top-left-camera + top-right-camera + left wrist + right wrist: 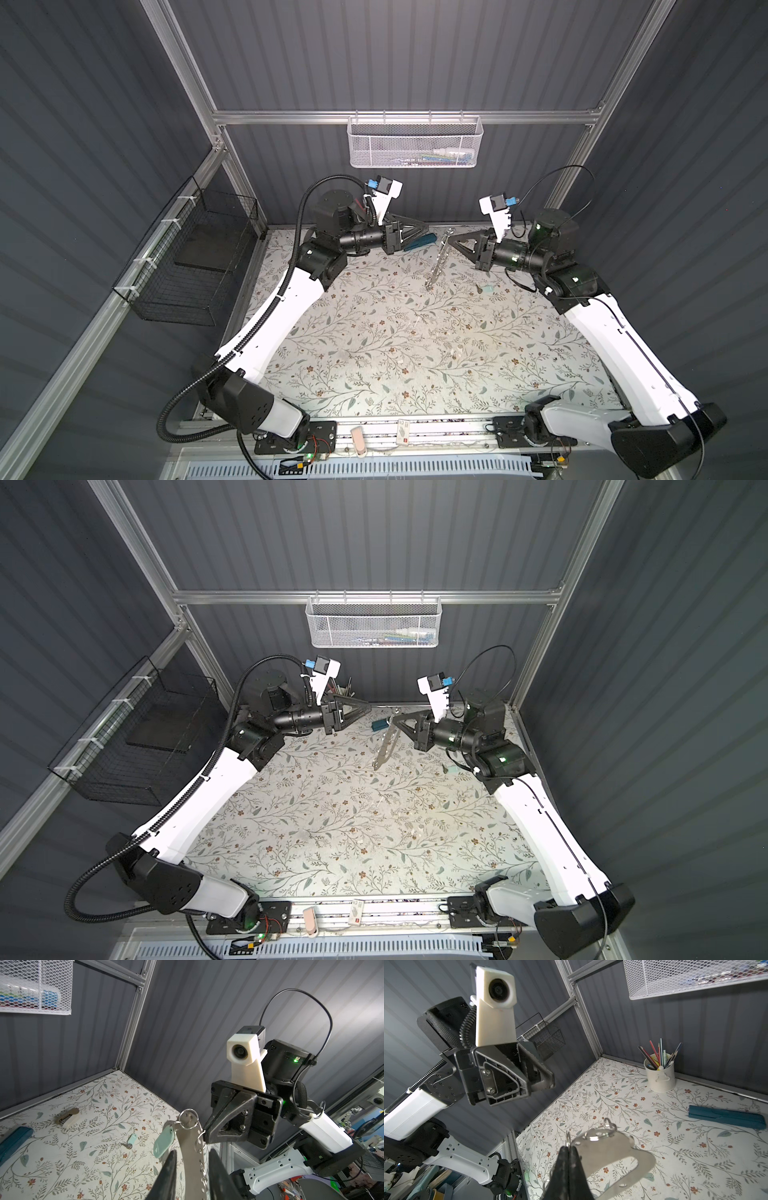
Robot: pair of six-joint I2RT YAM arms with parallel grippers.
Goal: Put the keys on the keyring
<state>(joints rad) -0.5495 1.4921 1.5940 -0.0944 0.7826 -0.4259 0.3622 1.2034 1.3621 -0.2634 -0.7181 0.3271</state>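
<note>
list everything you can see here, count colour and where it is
keyring: 1, grey plate with silver rings, held up above the mat
mint-tagged keys: 2, pale mint, one hanging from a ring on the keyring, the other lying on the mat
cream-tagged key: 1, cream and brassy, on the mat near the back wall
case: 1, dark teal, lying on the mat towards the back
pencil cup: 1, white, coloured pencils inside, by the back wall
mesh basket: 1, white, on the back rail
wire basket: 1, black, on the left wall
mat: 1, floral, on the table
left tool: 1, black, open, empty
right tool: 1, black, shut on the keyring's ringed edge
</note>
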